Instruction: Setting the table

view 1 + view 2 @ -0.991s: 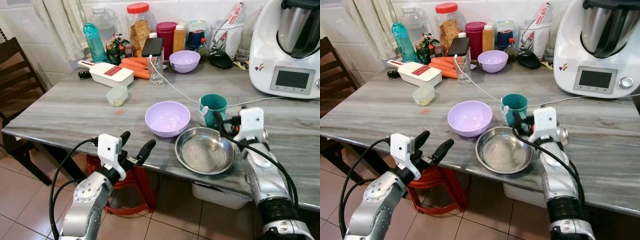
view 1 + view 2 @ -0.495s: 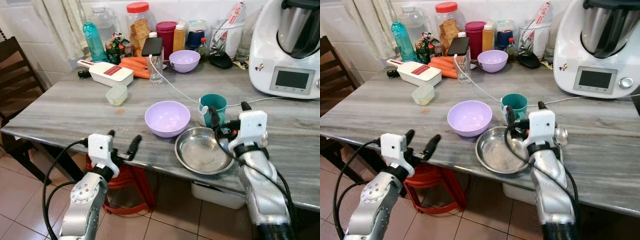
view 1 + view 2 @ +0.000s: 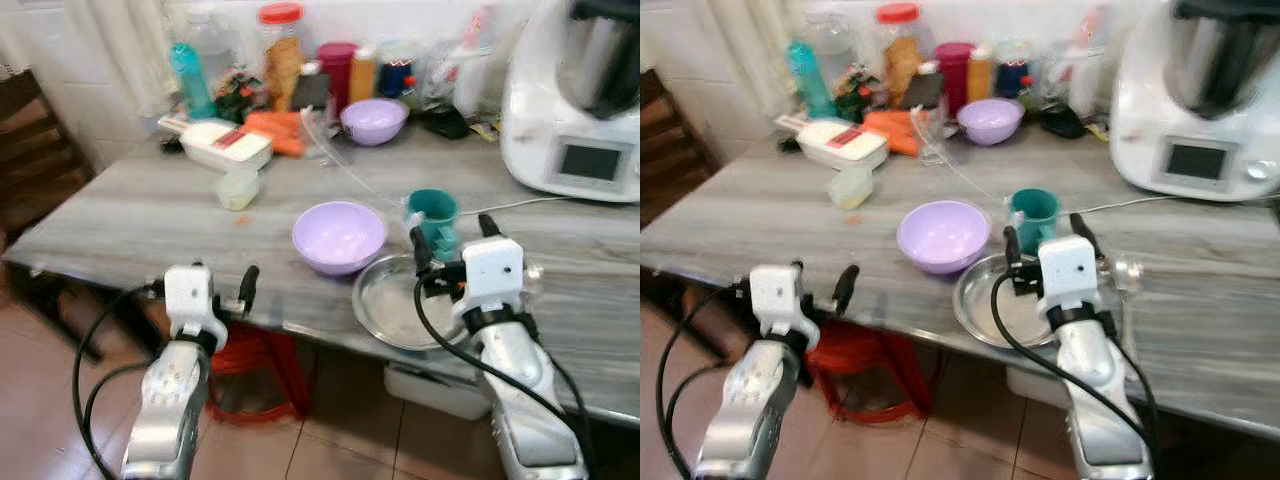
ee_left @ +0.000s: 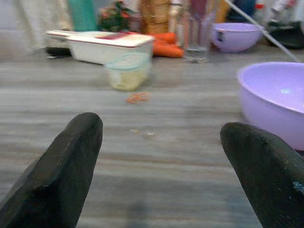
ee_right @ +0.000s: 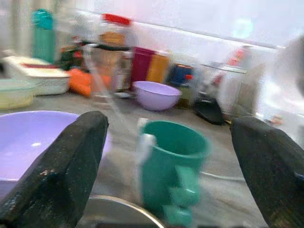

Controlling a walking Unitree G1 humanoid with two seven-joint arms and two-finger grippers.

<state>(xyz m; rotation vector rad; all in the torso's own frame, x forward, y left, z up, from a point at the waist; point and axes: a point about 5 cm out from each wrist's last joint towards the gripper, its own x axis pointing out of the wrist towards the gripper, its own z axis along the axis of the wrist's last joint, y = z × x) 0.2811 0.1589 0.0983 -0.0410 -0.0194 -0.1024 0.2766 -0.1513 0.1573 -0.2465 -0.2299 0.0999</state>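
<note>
The table setting looks well under way. At the centre of the head-camera frame, near the front edge of the grey table point(image 3: 130, 215), sit a purple bowl point(image 3: 338, 236), a metal plate point(image 3: 395, 312) just right of it, and a green mug point(image 3: 432, 218) behind the plate. None of them is held. The right gripper point(image 3: 450, 245), right of centre, hovers over the plate's far rim with its fingers spread wide; its wrist camera looks straight at the mug, framed between the two fingers, which it has probably just let go. The left gripper point(image 3: 222, 291), at lower left, is spread too, level with the table's front edge and holding nothing. At the top of the frame are a second purple bowl point(image 3: 373, 120), jars and bottles, too blurred to tell apart. The bowl, plate and mug are already placed.
</note>
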